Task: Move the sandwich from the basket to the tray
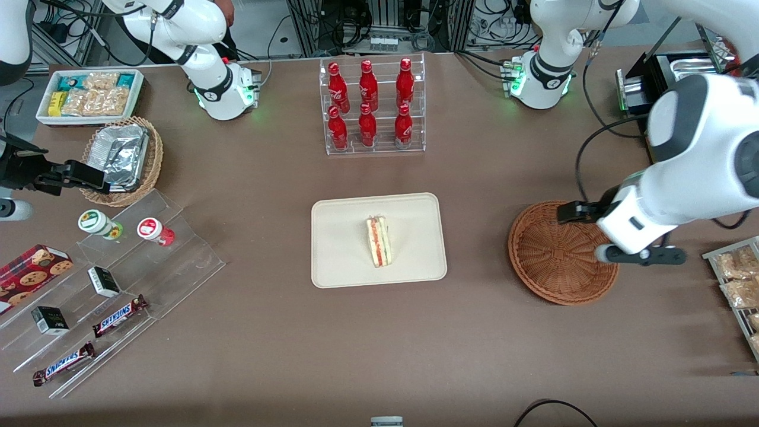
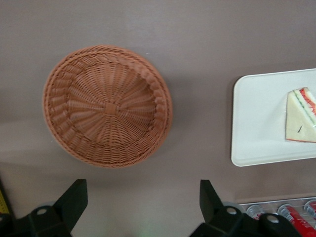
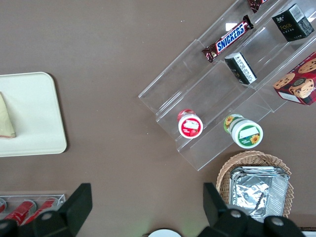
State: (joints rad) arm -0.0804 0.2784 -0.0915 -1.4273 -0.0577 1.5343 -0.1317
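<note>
The pale triangular sandwich wedge point(image 1: 379, 241) lay on the flat cream-beige rectangular tray point(image 1: 342, 261). My tool point(image 2: 143, 202) hovered, fingers spread wide and empty, above the round reddish-brown wicker basket point(image 1: 554, 261) on the brown tabletop point(image 1: 267, 332).

A brown table point(image 1: 249, 332) holds a cream tray point(image 1: 344, 261) at centre. A wicker basket point(image 1: 545, 261) sits at three o'clock, a bottle rack point(image 1: 373, 145) at twelve. The gripper point(image 2: 143, 197) hangs above the table.

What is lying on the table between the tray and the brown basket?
Nothing: only bare table separates the tray holding the sandwich from the basket, as front and left wrist views show. The open gripper hovers above the basket.
</note>
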